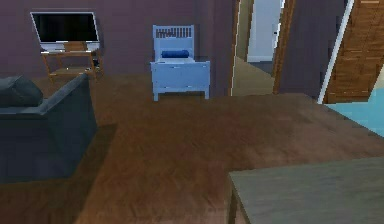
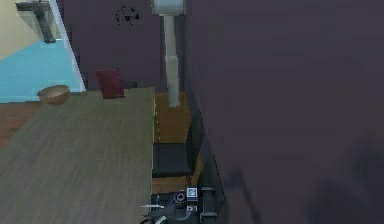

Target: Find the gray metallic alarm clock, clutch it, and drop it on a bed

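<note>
- The claw sits at the arm side view's bottom edge, beside two small white squares. Whether its fingers are spread or pressed together cannot be told, nor whether it holds anything.
- The counter, a long grey wood-grain top, lies just left of the claw and runs from the bottom left up to the middle of that view.
- A dark chair stands against the counter's right edge, above the claw, between the counter and a dark purple wall.
- A white floor lamp rises by that wall, beyond the chair.
- At the counter's far end are a brown bowl and a dark red upright shape, which may be a chair back.
- In the forward view, a counter corner takes the bottom right.
- The bed, small and white-framed with blue bedding, stands against the far wall at the middle, well apart from that corner.
- A television on a wooden stand is left of the bed, and a dark sofa sits at the left edge.
- An open doorway and a wooden door lie to the bed's right.
- Where the alarm clock is cannot be told.
</note>
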You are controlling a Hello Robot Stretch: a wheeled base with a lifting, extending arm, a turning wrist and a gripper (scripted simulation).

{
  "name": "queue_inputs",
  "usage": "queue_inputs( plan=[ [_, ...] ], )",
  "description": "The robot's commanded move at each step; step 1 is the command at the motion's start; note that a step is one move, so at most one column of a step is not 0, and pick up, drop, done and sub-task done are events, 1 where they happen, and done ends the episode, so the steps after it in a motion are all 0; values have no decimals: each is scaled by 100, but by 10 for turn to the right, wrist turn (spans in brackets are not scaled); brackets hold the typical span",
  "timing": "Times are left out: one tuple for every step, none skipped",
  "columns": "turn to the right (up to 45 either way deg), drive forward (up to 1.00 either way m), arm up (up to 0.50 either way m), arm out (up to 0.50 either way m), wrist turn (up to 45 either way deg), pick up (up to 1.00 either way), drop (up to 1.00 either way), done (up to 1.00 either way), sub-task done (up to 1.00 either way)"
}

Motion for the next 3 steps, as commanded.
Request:
queue_inputs(
  plan=[
    [0,0,0,0,450,0,0,0,0],
    [0,0,0,0,360,0,0,0,0],
    [0,0,-30,0,0,0,0,0,0]
  ],
)
